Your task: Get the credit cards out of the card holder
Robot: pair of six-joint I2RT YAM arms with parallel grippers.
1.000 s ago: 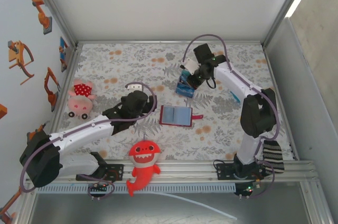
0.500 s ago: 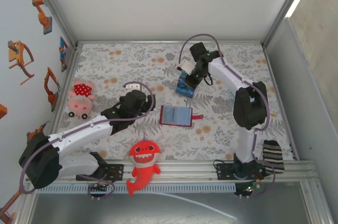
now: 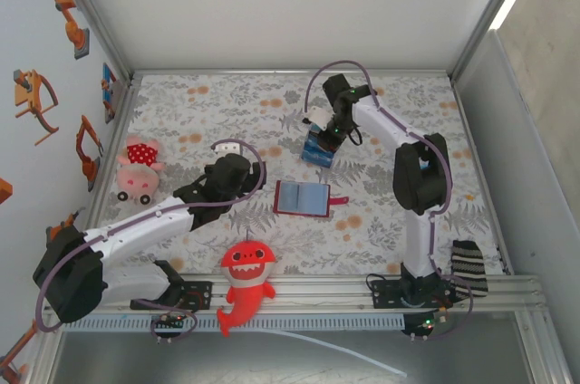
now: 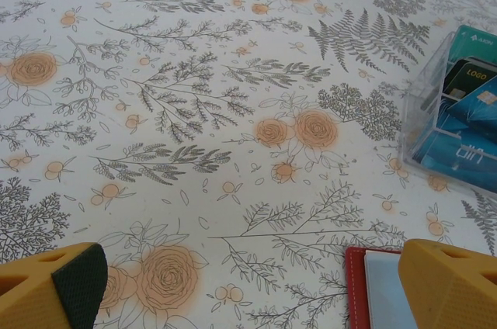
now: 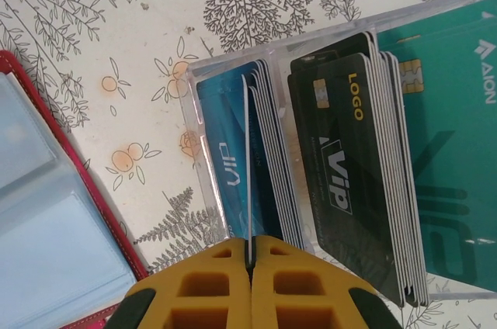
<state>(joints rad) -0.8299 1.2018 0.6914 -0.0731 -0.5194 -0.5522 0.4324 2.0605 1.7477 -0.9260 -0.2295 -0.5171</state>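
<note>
Changed since a second ago: the right arm's elbow is folded in and stood more upright, with its wrist kept over the clear box; the left arm is kept still.
Right gripper [image 5: 250,258]: the yellow fingers are clenched on the lower edge of a thin blue credit card [image 5: 247,166], which is seen edge-on and stands in the box's left compartment.
Clear plastic card box [image 5: 203,123]: it is set on the white floral tablecloth [image 4: 155,150] and is divided into compartments packed with upright cards.
Writing on the blue cards [image 5: 225,166]: "VIP" is read in pale letters; these are stacked in the left compartment.
Writing on the black cards [image 5: 342,189]: "LOGO" in yellow and "VIP" in white are read; these are stacked in the next compartment.
Writing on the teal card [image 5: 454,150]: "AION" is read near its upper edge; it is placed beside the black stack.
Dark red folding card holder [image 3: 302,198]: it is laid open and flat near the middle of the table, bluish-grey inner panels up and strap tab pointing right. It is found between the two grippers, just beside the box, and apart from the right gripper's fingers.
Left gripper [image 4: 248,289]: the yellow fingers are spread wide with nothing between them. It is held well above the cloth, and a red corner of the card holder is seen near its right finger.
</note>
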